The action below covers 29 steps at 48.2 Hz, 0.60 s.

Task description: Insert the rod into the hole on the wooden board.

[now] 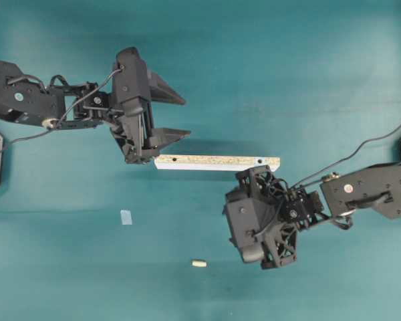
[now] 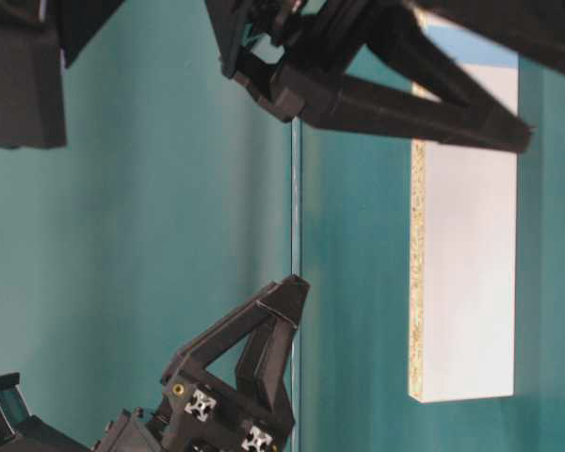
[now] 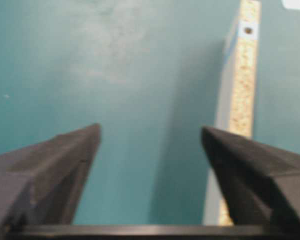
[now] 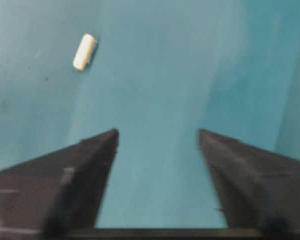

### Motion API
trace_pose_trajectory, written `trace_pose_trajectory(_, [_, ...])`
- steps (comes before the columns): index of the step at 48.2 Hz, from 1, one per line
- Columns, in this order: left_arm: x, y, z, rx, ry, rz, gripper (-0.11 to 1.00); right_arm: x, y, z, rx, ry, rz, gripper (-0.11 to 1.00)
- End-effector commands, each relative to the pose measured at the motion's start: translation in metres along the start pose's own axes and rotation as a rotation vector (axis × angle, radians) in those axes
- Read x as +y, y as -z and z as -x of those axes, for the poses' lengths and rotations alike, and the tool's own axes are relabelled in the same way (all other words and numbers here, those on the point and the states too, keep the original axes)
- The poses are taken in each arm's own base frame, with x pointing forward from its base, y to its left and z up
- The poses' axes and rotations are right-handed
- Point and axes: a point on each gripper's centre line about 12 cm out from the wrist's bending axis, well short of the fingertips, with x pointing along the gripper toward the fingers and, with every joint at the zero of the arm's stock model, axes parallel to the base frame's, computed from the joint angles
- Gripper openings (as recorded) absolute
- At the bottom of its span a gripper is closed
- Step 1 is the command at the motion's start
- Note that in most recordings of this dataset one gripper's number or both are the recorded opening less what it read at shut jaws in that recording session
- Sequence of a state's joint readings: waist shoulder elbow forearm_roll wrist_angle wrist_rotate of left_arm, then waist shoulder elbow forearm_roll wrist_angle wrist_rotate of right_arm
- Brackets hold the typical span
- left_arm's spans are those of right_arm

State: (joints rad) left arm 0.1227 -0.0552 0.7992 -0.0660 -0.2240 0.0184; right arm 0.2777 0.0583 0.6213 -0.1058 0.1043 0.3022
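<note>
The left hand (image 1: 174,115) reaches in from the left with its jaws spread wide and nothing between them, just beside the unmarked end of the wooden board (image 1: 217,162); the right hand (image 4: 157,137), likewise released and empty, hangs near the board's blue-marked end, where one of its two holes sits. One board lies on the teal desk (image 1: 287,60) with its long axis left to right in the overhead view; one rod (image 1: 198,263) lies well apart from it, also pointing left to right; one blue tape square (image 1: 125,217) lies apart from both.

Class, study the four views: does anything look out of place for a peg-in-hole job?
Yes. The rod lies loose on the table, well apart from the wooden board, and neither open end effector, left or right, holds anything.
</note>
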Motion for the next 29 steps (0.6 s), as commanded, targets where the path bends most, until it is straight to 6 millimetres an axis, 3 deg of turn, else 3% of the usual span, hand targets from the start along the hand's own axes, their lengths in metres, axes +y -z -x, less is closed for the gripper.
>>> trace_pose_trajectory(1, [-0.003,-0.016,0.004,-0.035,0.007,0.003,1.0,0.004,-0.014,0.009,-0.033,-0.009,-0.017,0.9])
trace_pose_trajectory(4, [-0.005,-0.017,0.003,-0.021,0.012,0.002,0.99,0.005,-0.016,0.01,-0.025,-0.007,-0.044,0.95])
trace_pose_trajectory(16, [-0.027,-0.011,-0.002,0.058,0.064,-0.031,1.0,0.01,-0.034,0.011,0.027,0.015,-0.117,0.94])
trace_pose_trajectory(29, [-0.051,0.009,-0.009,0.12,0.116,-0.064,1.0,0.019,-0.048,-0.006,0.113,0.045,-0.156,0.94])
